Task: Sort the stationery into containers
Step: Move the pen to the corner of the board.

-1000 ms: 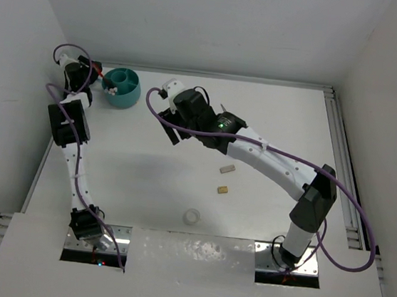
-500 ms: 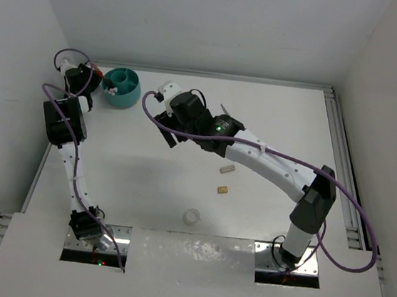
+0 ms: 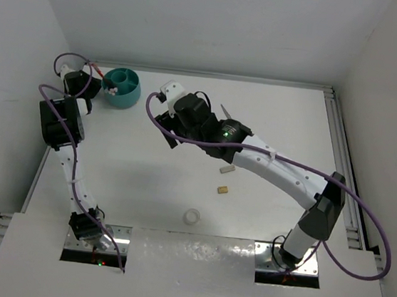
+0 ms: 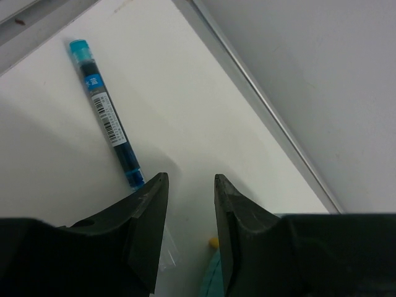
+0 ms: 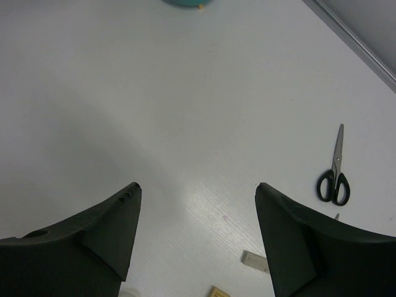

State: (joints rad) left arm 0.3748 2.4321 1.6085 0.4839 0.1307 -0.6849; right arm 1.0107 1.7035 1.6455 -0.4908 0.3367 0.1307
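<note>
Top view, organiser cup (image 3: 121,88): we see the teal cup at the far left of the table (image 3: 144,185), with its dividers showing inside.
Top view, left gripper (image 3: 88,78): it sits just left of the cup, by the far left corner. From here we cannot tell how its jaws stand.
Top view, right gripper (image 3: 176,114): it hangs over bare table to the right of the cup, apart from it.
Top view, scissors (image 3: 225,111): we see only a thin blade past the far side of the right arm.
Top view, white eraser (image 3: 227,169): it lies mid-table, just beside the right arm.
Top view, tan eraser (image 3: 222,190): it lies near the white one, on its near side and not touching it.
Top view, tape ring (image 3: 191,216): it lies close to the near edge, between the two arm bases.
Left wrist, blue pen (image 4: 105,114): it lies flat and slanted by the table's far edge, its near end running behind the left finger and showing between the jaws.
Left wrist, left gripper (image 4: 187,182): its jaws stand a narrow gap apart with the pen's clear end showing between them, pinching nothing. A sliver of the teal cup (image 4: 207,281) shows below.
Right wrist, right gripper (image 5: 197,185): its jaws are spread wide over bare table, with nothing between them.
Right wrist, scissors (image 5: 334,176): we see them flat on the right, blades together, black handles toward us.
Right wrist, erasers: the white one (image 5: 255,260) and the tan one (image 5: 218,291) lie at the bottom edge.
</note>
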